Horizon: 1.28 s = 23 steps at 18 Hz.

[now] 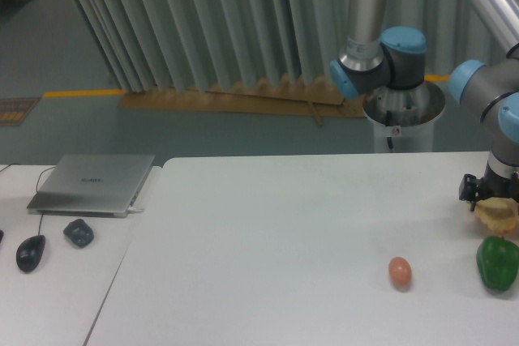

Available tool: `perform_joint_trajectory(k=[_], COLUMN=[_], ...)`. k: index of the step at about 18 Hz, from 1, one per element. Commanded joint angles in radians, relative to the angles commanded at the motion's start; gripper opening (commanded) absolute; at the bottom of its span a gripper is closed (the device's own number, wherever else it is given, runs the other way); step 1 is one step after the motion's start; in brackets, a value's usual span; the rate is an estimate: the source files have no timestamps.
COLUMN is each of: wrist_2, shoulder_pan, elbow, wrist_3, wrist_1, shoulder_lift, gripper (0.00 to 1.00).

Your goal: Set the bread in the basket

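Observation:
The bread (pixel 496 215) is a pale yellow-tan, rough lump at the far right edge of the white table (pixel 284 232), just behind the green pepper (pixel 497 262). My gripper (pixel 491 200) is straight above the bread, its black body right on top of it. The fingertips are cut off by the frame edge and blend into the bread, so I cannot tell whether they are closed on it. No basket is in view.
A small brown egg (pixel 400 271) lies left of the pepper. On the lower left table are a closed laptop (pixel 93 183), a black mouse (pixel 30 253) and a small dark object (pixel 79 232). The robot's base and arm (pixel 381 62) stand behind the table.

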Motion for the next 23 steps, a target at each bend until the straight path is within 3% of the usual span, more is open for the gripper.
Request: perform_joint_trajectory(k=[1, 3, 12, 18, 20, 23], wrist_2=[0.000, 0.001, -0.002, -0.015, -0.014, -0.012], shoulder_pan=[0.000, -0.011, -0.035, -0.080, -0.089, -0.089], elbow=[0.000, 0.009, 0.025, 0.037, 0.075, 0.188], wrist_3=[0.002, 0.000, 0.002, 0.047, 0.073, 0.199], wrist_1=[0.000, -0.002, -0.015, -0.066, -0.127, -0.251], shoulder_lift=[0.002, 0.003, 0.017, 0.075, 0.081, 0.083], gripper=[0.48, 0.43, 0.43, 0.43, 0.43, 0.43])
